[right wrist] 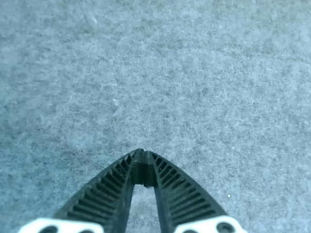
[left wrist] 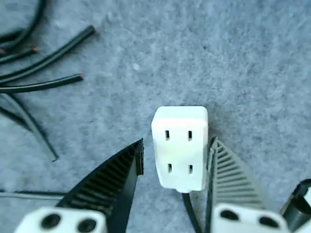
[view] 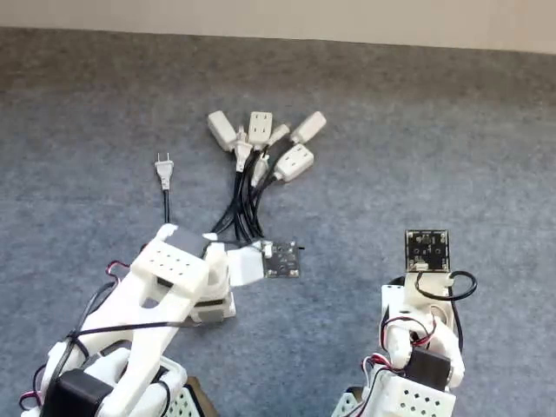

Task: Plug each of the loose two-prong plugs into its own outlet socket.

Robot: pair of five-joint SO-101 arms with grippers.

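Left pincer spread around socket, right pincer closed

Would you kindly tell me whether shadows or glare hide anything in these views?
High view: even light, no glare on the white plastic outlet sockets. Left wrist view: white four-slot outlet block evenly lit, slots plain. Right wrist view: grey carpet evenly lit, nothing hidden.

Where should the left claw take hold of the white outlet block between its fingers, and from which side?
Grip the outlet block by its two long side walls, coming from the cord end, where the open left claw is. It lies flat, slots facing up, with its cord leaving toward the claw, so a side hold probably keeps the slotted face free for the loose plug.
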